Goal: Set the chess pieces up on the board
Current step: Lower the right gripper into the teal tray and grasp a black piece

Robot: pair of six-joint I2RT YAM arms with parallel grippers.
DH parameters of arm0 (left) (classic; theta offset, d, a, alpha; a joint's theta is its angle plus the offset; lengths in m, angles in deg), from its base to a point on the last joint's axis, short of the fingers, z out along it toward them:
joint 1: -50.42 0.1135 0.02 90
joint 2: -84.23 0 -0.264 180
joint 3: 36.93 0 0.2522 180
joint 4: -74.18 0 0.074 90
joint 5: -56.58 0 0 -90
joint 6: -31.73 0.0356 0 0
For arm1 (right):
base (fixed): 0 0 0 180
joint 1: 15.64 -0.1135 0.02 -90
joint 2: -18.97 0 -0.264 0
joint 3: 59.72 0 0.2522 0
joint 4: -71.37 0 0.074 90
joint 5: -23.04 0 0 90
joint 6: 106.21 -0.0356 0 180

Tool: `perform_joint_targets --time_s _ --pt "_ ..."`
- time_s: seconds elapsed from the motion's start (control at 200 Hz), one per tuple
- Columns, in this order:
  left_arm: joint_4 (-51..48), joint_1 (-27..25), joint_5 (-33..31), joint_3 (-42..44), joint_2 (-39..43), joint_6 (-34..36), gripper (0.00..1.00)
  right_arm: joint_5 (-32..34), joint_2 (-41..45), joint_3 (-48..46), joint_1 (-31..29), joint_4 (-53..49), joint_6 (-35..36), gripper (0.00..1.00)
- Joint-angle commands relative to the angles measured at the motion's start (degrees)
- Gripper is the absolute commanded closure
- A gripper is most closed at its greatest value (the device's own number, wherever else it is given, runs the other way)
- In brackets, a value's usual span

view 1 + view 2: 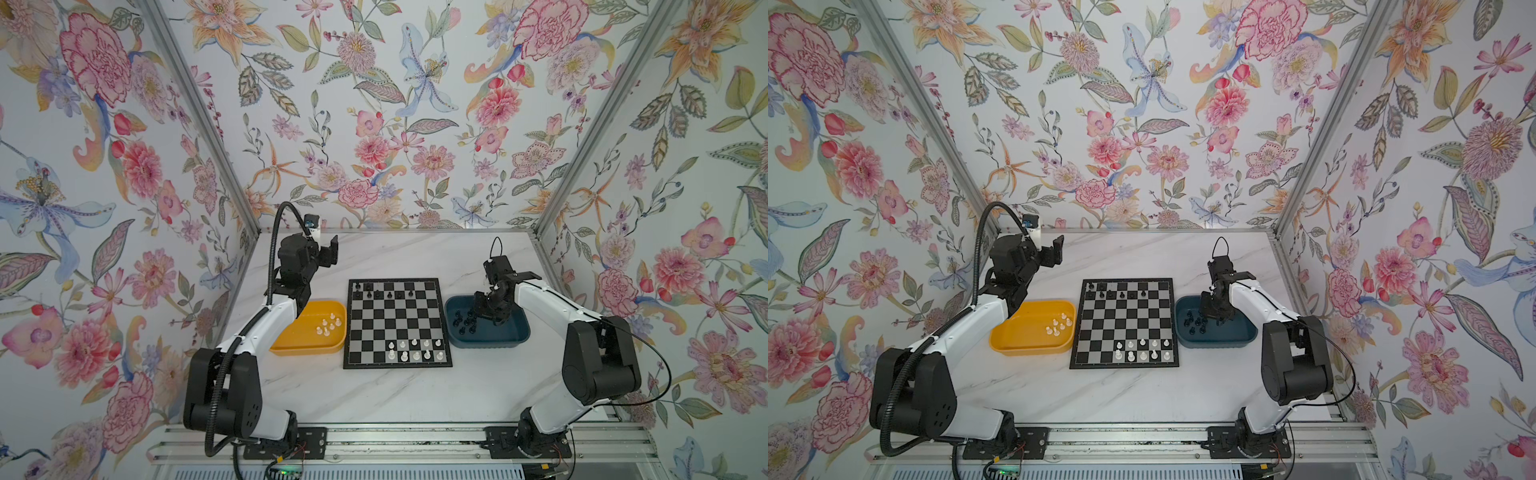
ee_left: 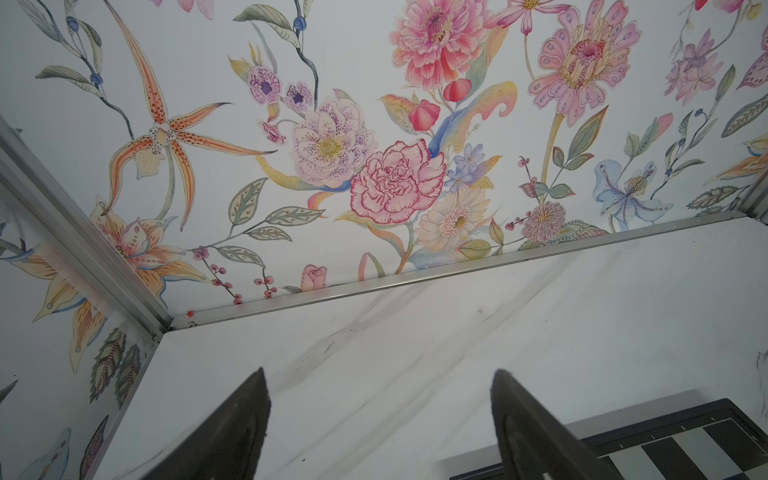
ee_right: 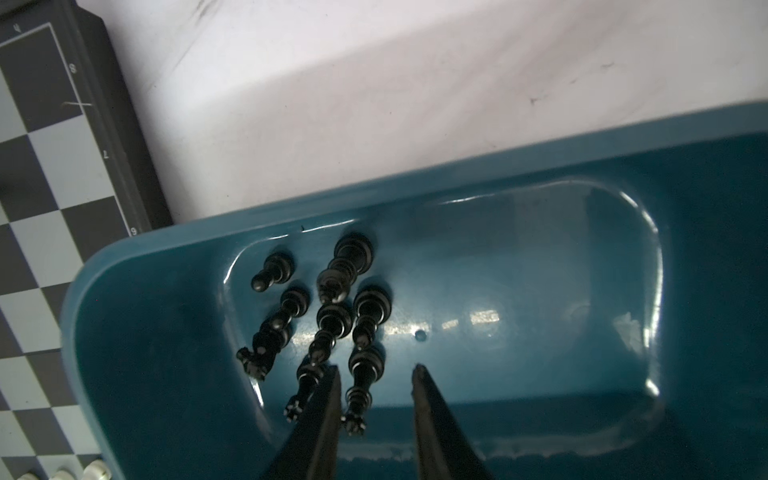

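My left tool (image 1: 330,249) is up in the air over the far left part of the bench (image 1: 374,395). Its jaws stand wide apart and there is nothing in them. In the left wrist view I see only bare bench between its two fingers (image 2: 232,436).

My right tool (image 3: 377,368) is down inside the dark blue tray (image 3: 540,291), just right of the board (image 1: 397,322). Its jaws are a little way apart. A bunch of loose black pieces (image 3: 332,316) lies on the tray floor. One black piece (image 3: 362,382) lies between the two fingers, just beside one and apart from the other. It is not pinched.

The board lies flat in the middle of the bench, between the dark blue tray and a yellow tray (image 1: 291,336). Black chessmen (image 1: 369,294) stand on its two far rows. White chessmen (image 1: 404,356) stand on its two near rows, more to the right. A few loose white pieces (image 1: 331,326) sit in the yellow tray.
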Motion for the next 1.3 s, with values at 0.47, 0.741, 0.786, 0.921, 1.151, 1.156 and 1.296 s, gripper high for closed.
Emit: perform_joint_targets --time_s 0.47,0.741,0.786,0.921,1.151,1.156,1.296 --pt "1.26 -0.55 0.85 -2.27 -1.80 1.36 0.15 -0.17 -3.21 -0.09 -1.16 0.12 -2.18 0.70" --pt "1.33 -0.57 1.05 -2.09 -1.86 1.45 0.14 1.19 -4.50 0.96 -1.59 0.11 -2.60 0.72" --pt "1.32 -0.53 1.03 -2.09 -1.85 1.45 0.15 1.37 -4.70 1.14 -1.66 0.08 -2.63 0.72" --pt "1.51 -0.55 1.03 -2.01 -1.81 1.53 0.15 2.15 -5.23 1.61 -1.78 0.11 -3.04 0.74" --pt "1.59 -0.55 1.54 -2.01 -2.03 1.27 0.15 2.78 -5.58 2.32 -2.02 0.35 -3.06 0.76" --pt "1.59 -0.55 1.55 -2.01 -2.03 1.27 0.15 2.78 -5.58 2.32 -1.99 0.32 -3.05 0.76" --pt "1.67 -0.56 2.24 -1.83 -1.94 1.10 0.15 2.80 -5.72 2.58 -1.92 0.28 -2.98 0.76"
